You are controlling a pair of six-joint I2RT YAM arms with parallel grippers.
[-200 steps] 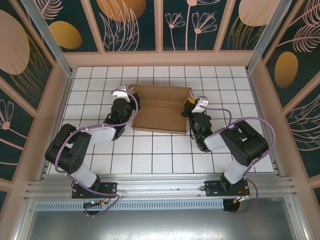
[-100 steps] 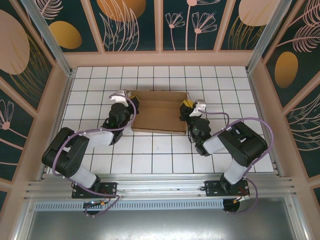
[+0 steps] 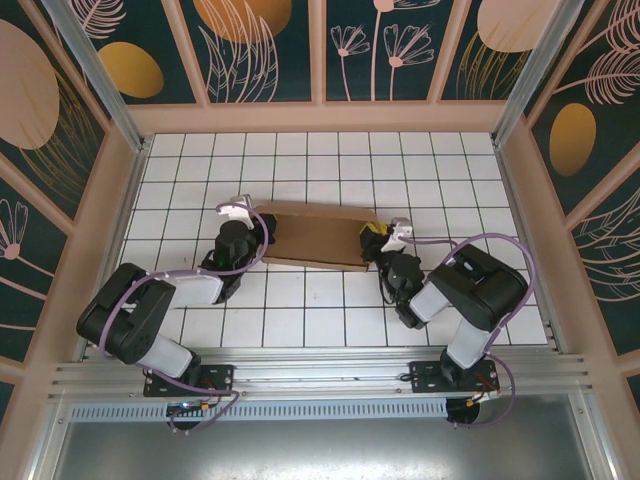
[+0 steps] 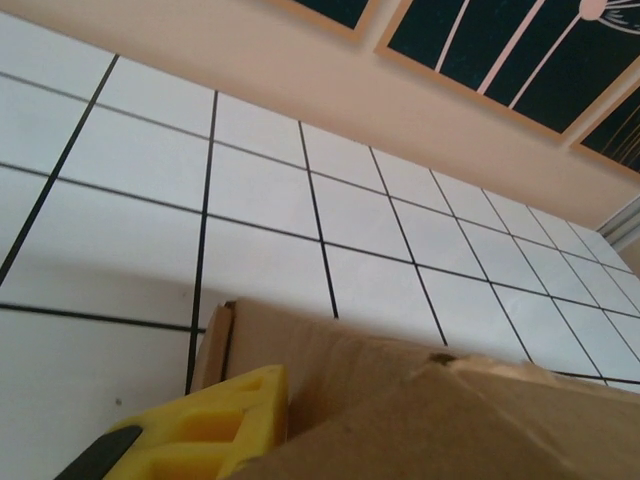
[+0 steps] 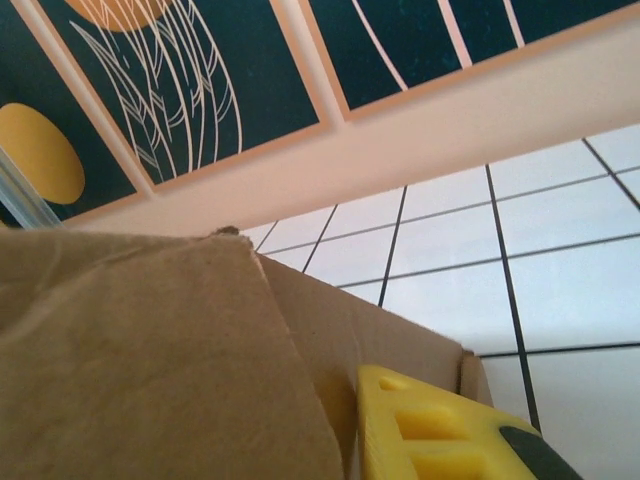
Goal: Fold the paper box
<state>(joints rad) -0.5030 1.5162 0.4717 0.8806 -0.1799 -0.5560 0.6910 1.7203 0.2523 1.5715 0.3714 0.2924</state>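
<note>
At the middle of the tiled surface (image 3: 320, 310), the paper box (image 3: 315, 238) shows from above as a much narrower brown band than it did a second ago. Its far edge has drawn in toward the near one, and both arms have pulled back with it. I read this as the far panel being tipped up and over, so one long fold is under way but not yet locked. The left tool (image 3: 262, 232) sits at the box's left end and the right tool (image 3: 368, 240) at its right end. Each wrist view shows a yellow finger (image 4: 215, 425) (image 5: 430, 430) lying close against a cardboard wall. Whether either tool is clenched on that wall or only pressed beside it I cannot tell (the opposing fingers cannot be made out). The raised cardboard edges stand free and look slightly ragged, with a small nick on the crest (image 4: 432, 356) in the left wrist view. Beyond the box, several rows of bare tile run to the back wall (image 3: 320, 118), and tile also lies open on both sides. The near side is open too, because the forearms lie to the left and right of the tile between the box and the rail (image 3: 320, 372).
</note>
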